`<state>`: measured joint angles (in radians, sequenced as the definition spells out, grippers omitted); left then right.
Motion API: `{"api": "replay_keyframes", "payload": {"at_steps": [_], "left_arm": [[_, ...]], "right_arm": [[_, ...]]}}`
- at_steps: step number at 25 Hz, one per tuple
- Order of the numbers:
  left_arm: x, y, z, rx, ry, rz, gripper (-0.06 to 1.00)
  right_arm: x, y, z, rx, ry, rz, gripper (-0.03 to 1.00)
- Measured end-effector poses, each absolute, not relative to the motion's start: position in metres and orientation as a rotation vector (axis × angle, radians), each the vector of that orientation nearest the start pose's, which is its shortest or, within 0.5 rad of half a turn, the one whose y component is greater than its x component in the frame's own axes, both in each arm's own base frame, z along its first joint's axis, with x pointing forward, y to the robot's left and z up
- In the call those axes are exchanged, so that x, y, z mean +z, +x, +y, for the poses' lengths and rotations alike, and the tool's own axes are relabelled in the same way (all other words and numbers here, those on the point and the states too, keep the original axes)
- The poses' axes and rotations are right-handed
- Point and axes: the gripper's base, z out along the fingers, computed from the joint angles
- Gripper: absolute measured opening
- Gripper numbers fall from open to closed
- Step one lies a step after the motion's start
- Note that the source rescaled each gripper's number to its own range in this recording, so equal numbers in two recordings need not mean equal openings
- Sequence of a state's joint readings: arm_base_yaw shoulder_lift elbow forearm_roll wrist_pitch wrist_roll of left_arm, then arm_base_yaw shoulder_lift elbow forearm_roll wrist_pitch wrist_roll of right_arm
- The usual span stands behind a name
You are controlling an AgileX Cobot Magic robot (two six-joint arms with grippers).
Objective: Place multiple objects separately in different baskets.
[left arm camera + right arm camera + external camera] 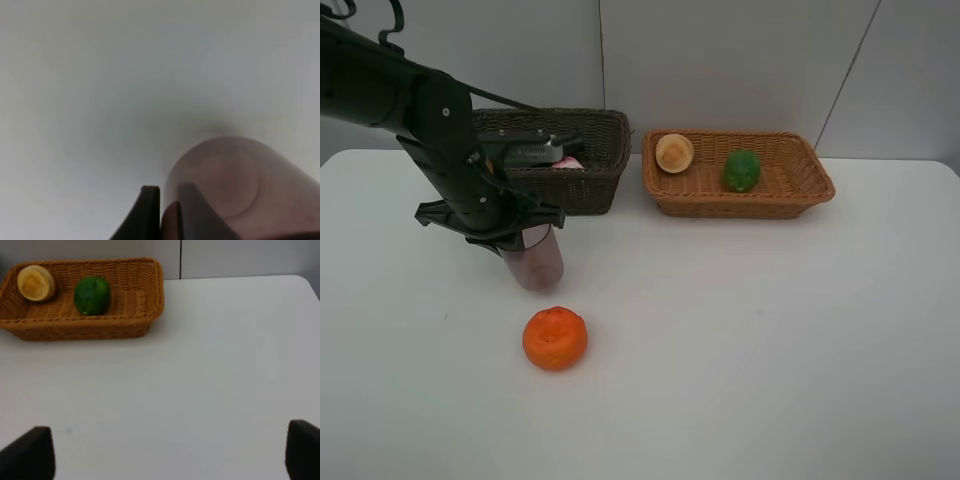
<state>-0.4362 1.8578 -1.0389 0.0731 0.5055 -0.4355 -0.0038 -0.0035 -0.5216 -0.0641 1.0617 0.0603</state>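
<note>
My left gripper (523, 236) is shut on the rim of the translucent mauve cup (536, 264), which is upright at table level. In the left wrist view one finger (149, 212) is outside the cup (240, 185) and the other is inside the wall. The orange tangerine (555, 338) lies on the table just in front of the cup. The light tan basket (800, 190) holds the peach (674, 152) and the green lime (741, 171). The dark brown basket (595, 175) shows a bit of the pink bottle (568, 161). My right gripper (165, 455) is open and empty. The pump bottle is partly visible.
The white table (770, 330) runs to a white wall at the back. My left arm (410, 100) reaches in from the far left, over the dark basket's left end. The right wrist view shows the tan basket (150, 305), lime (92, 295) and peach (36, 283) far off.
</note>
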Motion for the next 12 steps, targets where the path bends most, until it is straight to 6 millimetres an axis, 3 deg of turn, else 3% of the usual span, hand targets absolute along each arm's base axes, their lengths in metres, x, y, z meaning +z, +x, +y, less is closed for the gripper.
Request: {"api": "replay_keyframes", "payload": {"at_steps": [7,12], "left_arm": [[0.210,0.321,-0.142,-0.140,0.084,2.731,0.00],[0.260,0.341,-0.126,-0.067,0.074,2.617,0.00]], "right_arm": [[0.283,-0.008,-0.005,-0.040,0.069,2.018,1.00],[0.283,-0.008,-0.005,-0.040,0.069,2.018,1.00]]}}
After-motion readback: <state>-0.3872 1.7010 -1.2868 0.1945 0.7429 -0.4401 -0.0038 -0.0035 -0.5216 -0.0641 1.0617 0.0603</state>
